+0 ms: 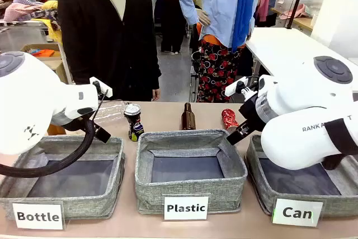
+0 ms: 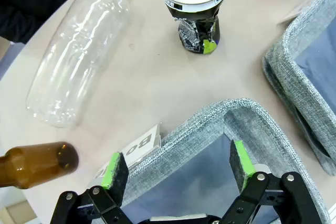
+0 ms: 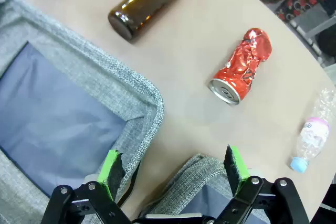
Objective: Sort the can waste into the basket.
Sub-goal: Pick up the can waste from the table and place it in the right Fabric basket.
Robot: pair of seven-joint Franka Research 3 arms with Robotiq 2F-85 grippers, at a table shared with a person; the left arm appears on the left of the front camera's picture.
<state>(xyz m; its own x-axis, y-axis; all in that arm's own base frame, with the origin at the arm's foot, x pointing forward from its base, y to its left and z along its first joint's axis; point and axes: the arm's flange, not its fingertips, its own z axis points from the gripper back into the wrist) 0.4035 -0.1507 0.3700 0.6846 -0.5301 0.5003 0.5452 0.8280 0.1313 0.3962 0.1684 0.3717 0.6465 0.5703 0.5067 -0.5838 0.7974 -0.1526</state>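
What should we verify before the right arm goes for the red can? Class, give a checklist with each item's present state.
1. Right jaws open, holding nothing: ok.
2. Red can lying free on the table, nothing touching it: ok.
3. Brown bottle apart from it: ok.
4. Can basket has room: ok, the part in view is empty.
5. Both cans in that basket: not ok; black can stands on the table.

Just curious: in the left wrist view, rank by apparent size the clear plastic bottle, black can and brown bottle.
Largest: clear plastic bottle.
Next: black can.
Unsure: brown bottle, cut off at the picture's edge.
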